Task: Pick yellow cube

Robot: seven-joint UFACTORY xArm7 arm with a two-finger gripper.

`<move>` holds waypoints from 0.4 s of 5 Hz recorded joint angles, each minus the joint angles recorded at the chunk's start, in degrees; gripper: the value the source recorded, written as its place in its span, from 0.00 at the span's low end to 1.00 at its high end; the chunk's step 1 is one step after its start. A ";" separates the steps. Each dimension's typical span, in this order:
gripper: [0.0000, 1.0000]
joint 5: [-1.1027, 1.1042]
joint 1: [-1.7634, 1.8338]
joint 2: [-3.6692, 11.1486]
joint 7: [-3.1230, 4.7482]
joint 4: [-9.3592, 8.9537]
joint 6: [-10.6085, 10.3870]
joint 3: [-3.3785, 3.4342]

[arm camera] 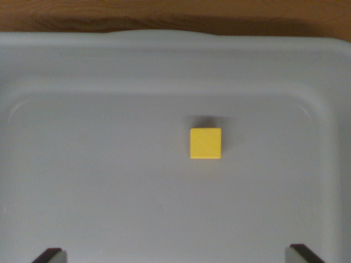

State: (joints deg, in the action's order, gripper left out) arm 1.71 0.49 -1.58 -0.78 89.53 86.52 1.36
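One yellow cube (205, 143) sits mid-frame in one grey tray (82, 76); gripper (178, 255) spread wide (two fingertips at the bottom corners), holding nothing.

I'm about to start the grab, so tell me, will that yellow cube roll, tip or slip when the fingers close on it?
The yellow cube looks rigid, with flat faces and straight edges, so it probably won't roll and should sit squarely between the fingertips. It looks small and is likely light. The grey tray floor looks smooth, so a one-sided touch may slide it.
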 joint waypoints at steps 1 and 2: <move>0.00 -0.08 -0.09 0.98 0.20 -0.50 -1.25 -0.10; 0.00 -0.08 -0.09 0.98 0.20 -0.50 -1.25 -0.10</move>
State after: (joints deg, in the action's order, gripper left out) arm 1.63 0.40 -0.61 -0.58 89.03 85.26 1.26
